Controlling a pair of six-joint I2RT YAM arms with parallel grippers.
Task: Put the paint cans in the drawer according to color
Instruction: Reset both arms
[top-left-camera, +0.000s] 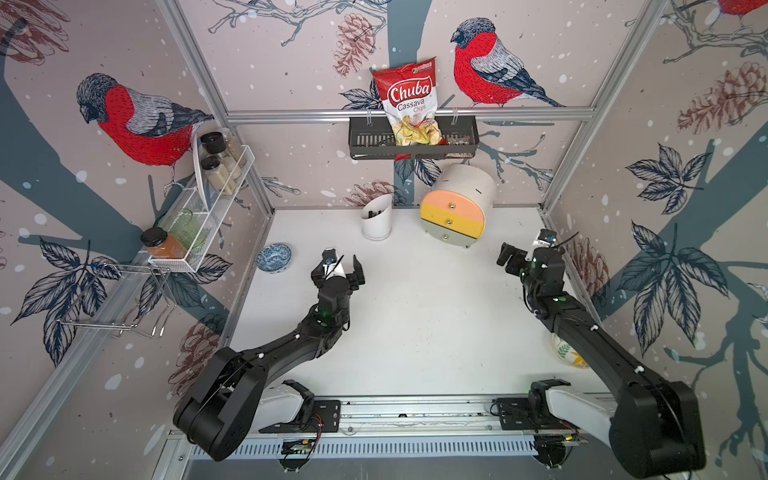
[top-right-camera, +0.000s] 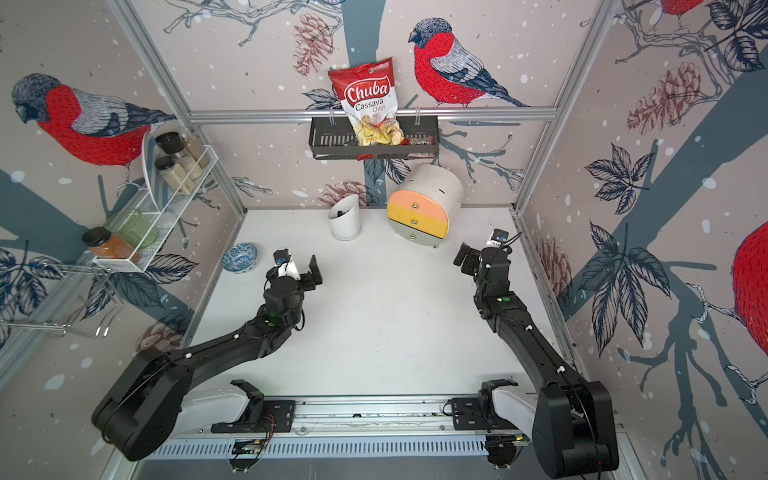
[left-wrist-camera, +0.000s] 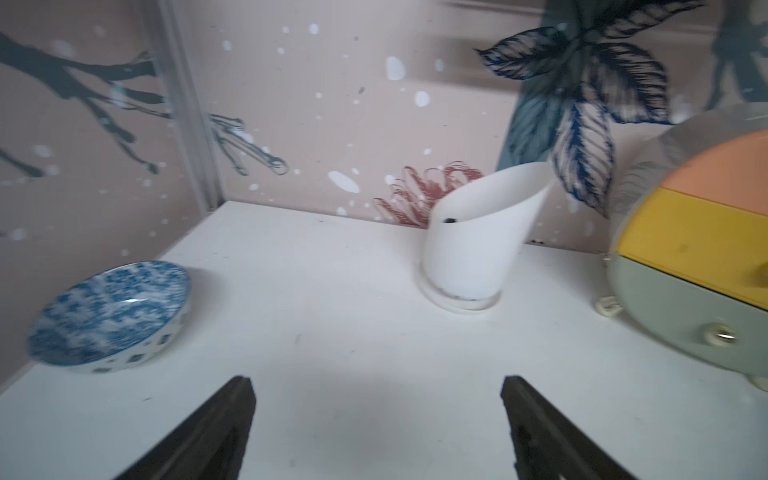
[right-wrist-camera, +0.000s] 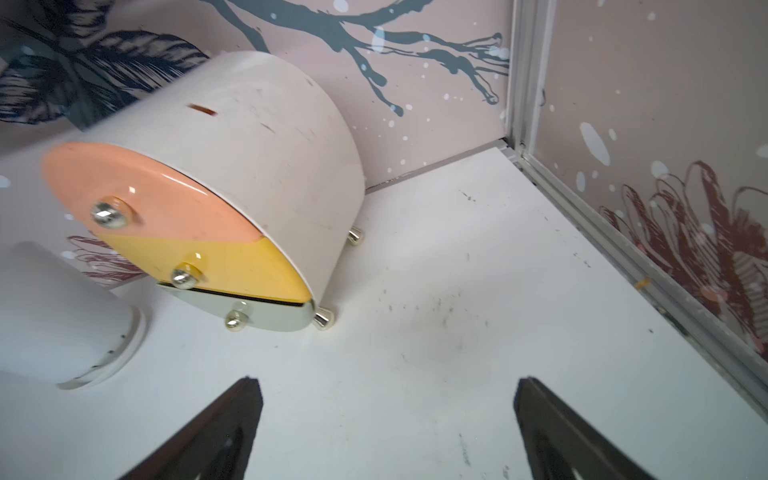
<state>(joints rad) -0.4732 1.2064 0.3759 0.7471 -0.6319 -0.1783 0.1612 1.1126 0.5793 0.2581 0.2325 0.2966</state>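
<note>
Seemingly we are finished: no paint cans in sight, the drawer (top-left-camera: 453, 216) shut (bottom front perhaps ajar), our left gripper (left-wrist-camera: 376, 382) and right gripper (right-wrist-camera: 388, 382) both spread wide, empty.

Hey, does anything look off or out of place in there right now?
On the drawer, the grey-green front shows a dark gap under the yellow front, so it may not be fully shut. No paint cans are in view. Nothing else stands out.

White table (top-left-camera: 415, 332) with blue bowl (top-left-camera: 273, 257), slant-topped cup (top-left-camera: 376, 224), drawer (top-left-camera: 453, 220), leaf-print cup (top-left-camera: 567, 353)
</note>
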